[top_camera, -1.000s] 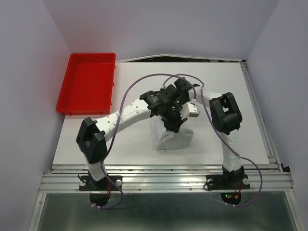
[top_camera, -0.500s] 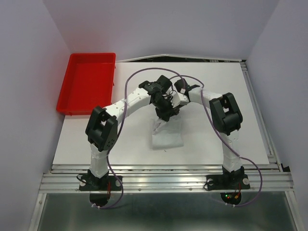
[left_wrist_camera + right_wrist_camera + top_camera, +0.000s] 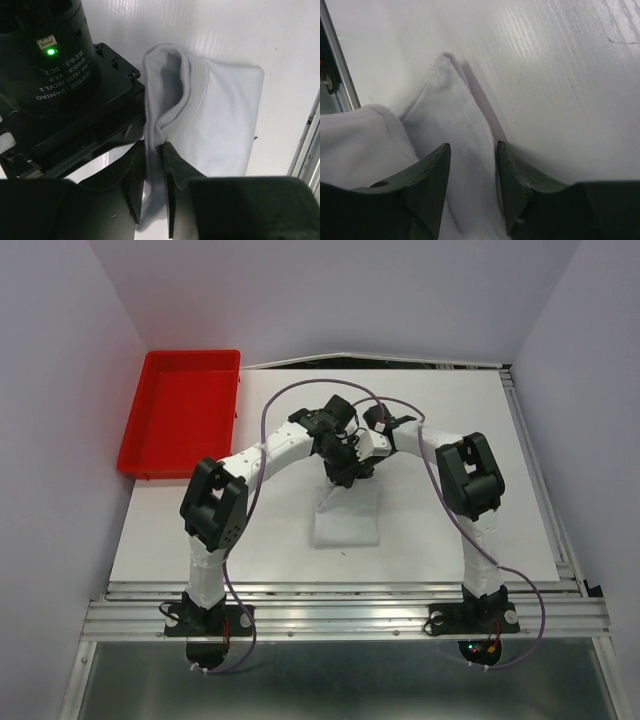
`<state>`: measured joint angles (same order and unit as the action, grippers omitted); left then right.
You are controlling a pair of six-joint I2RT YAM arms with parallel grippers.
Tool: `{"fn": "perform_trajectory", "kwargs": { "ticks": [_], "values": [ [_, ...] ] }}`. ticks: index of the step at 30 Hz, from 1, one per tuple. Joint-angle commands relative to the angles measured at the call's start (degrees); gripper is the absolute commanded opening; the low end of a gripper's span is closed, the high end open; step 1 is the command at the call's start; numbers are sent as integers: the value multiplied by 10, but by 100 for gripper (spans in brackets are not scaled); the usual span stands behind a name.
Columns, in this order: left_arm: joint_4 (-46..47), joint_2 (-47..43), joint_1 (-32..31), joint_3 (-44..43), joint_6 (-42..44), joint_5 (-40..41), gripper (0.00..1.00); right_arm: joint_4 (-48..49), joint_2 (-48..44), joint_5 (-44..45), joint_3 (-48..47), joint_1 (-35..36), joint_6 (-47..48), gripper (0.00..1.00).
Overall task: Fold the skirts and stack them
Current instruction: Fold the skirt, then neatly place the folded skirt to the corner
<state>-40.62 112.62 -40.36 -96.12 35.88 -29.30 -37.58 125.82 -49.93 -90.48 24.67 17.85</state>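
White skirt (image 3: 347, 525) folded small, mid-table, far edge lifted. Left gripper (image 3: 154, 151) pinching that raised fold; right gripper (image 3: 472, 148) beside it, fingers open around same cloth. White table (image 3: 450, 440). Red tray (image 3: 180, 420) at far left corner. Aluminium rail (image 3: 340, 615) along near edge. Pale lavender walls (image 3: 350, 290).

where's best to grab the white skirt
Grip the white skirt by the raised ridge at its far edge, from above, jaws straddling the fold; the rest lies flat, with nothing to pinch. The left gripper pinches there.
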Motion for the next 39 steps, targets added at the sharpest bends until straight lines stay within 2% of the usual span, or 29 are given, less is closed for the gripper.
{"fn": "perform_trajectory", "kwargs": {
  "ticks": [1,2,3,6,7,11,13,16,19,20,21,23,24,25,28,32,39],
  "values": [
    [20,-1,29,-9,-12,27,37,-17,4,42,-11,4,-6,50],
    [20,-5,37,-17,-16,35,39,-17,3,56,-20,4,-14,52],
    [16,-16,46,-21,-18,35,40,-16,2,68,-26,4,-22,59],
    [7,-42,70,-24,-23,44,43,-4,-3,110,-55,-2,-47,64],
    [8,-63,76,-20,-27,50,43,1,-6,126,-65,-10,-56,70],
    [38,-122,80,15,-55,60,45,30,-29,206,-114,-16,-91,75],
    [52,-151,83,45,-96,57,47,42,-53,257,-134,-23,-105,80],
    [97,-202,92,107,-158,50,47,41,-86,273,-134,-23,-108,80],
    [165,-266,114,175,-225,36,47,8,-130,215,-109,-23,-119,77],
    [199,-281,119,191,-241,40,50,-10,-142,202,-83,-14,-122,76],
    [213,-309,124,216,-257,41,56,-13,-165,194,-64,-5,-126,75],
    [234,-331,137,234,-287,43,62,-5,-208,225,15,41,-124,75],
    [237,-339,140,241,-292,49,62,4,-222,242,42,61,-124,75],
    [240,-356,143,252,-295,53,68,12,-231,258,66,100,-122,75],
    [232,-376,169,260,-292,77,74,19,-226,312,116,151,-123,75],
    [201,-375,193,247,-283,68,74,17,-194,365,126,163,-134,75],
    [194,-390,198,270,-265,75,75,11,-156,393,155,168,-134,74]
  ]
}}
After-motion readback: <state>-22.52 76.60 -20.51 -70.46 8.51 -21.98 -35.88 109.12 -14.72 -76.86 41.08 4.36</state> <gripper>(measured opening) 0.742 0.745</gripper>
